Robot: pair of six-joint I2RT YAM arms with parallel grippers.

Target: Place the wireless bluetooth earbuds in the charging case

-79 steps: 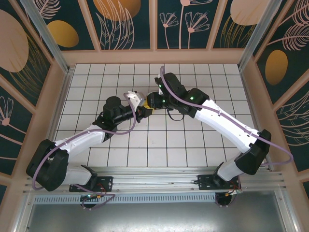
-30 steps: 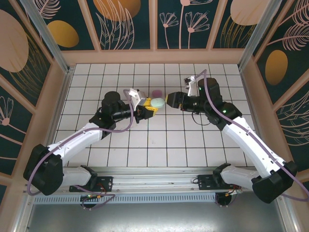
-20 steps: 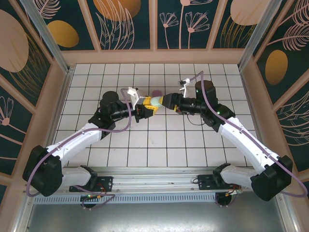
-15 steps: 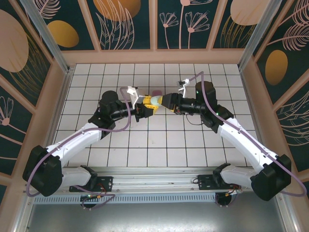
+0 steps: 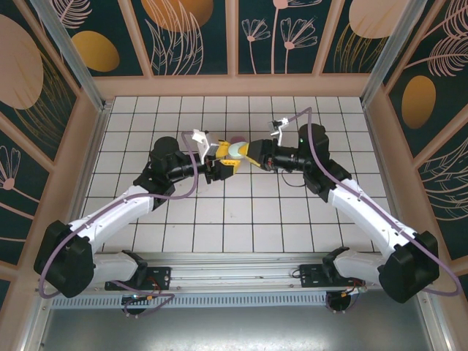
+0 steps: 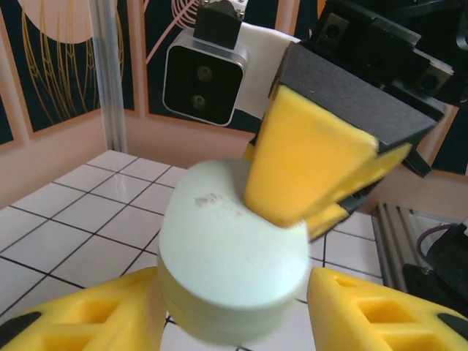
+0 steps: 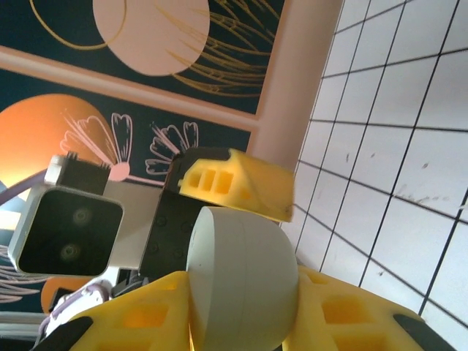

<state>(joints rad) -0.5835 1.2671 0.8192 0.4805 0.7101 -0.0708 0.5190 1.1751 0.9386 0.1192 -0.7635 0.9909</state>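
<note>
From above, the left gripper (image 5: 223, 161) and the right gripper (image 5: 248, 153) meet over the tiled table (image 5: 292, 219), toward the middle of its far edge, with the mint charging case (image 5: 235, 150) between them. In the left wrist view, the left gripper's yellow fingers (image 6: 88, 322) flank the case; I cannot tell whether they clench it or stand loose. A right gripper pad lies on its top. In the right wrist view, the right gripper's fingers (image 7: 351, 314) grasp the case on both sides.
</note>
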